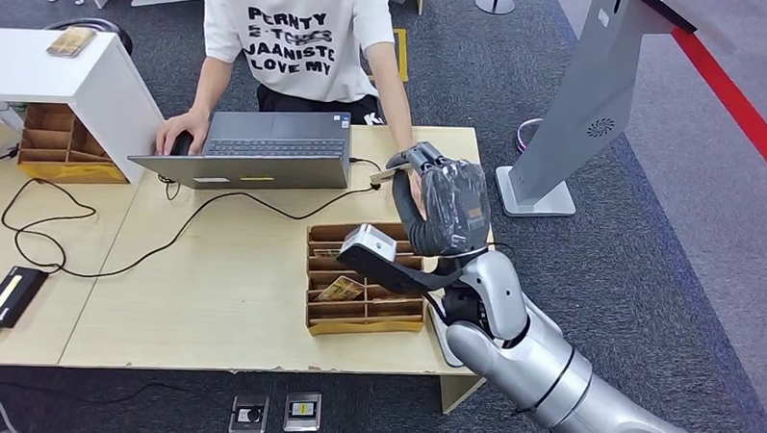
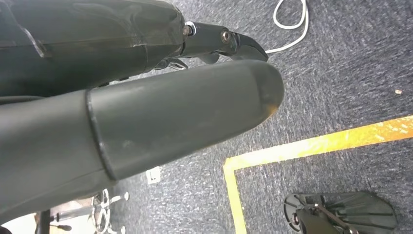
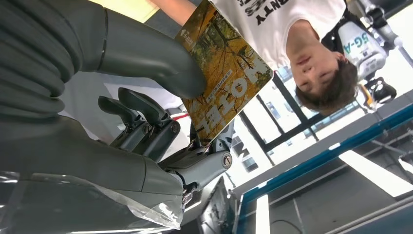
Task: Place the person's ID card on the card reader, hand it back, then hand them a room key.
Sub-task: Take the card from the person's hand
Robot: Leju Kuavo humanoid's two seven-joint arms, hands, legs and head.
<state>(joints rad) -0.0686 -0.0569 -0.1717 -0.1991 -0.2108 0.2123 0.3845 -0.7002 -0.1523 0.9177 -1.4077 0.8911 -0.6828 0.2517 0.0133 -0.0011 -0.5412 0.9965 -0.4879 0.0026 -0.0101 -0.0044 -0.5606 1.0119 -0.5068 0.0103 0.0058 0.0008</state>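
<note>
In the head view, the right hand (image 1: pixel 444 207), dark grey under a clear plastic cover on its silver arm, is raised right of centre, above the far right corner of the pale wooden table (image 1: pixel 213 288). It meets the hand of the person in the white printed T-shirt (image 1: pixel 290 35), and only a thin pale edge of something flat shows at the fingertips.

The right wrist view gives what that one hides: the flat thing is a room key card printed with yellow autumn trees and the word HOTEL (image 3: pixel 225 73). It is pinched between the thick grey thumb and the darker fingers (image 3: pixel 146 109) curled behind it. In that turned frame its long axis runs diagonally, from upper left of centre down toward the middle, with its printed face toward the camera.

The left wrist view shows the left hand (image 2: pixel 146 97) over dark carpet with a yellow floor stripe (image 2: pixel 311 146); I cannot tell how its fingers lie.

In the head view a brown cardboard divided tray (image 1: pixel 362 312) sits below the right hand, and a grey open laptop (image 1: pixel 257 154) lies in front of the person.
</note>
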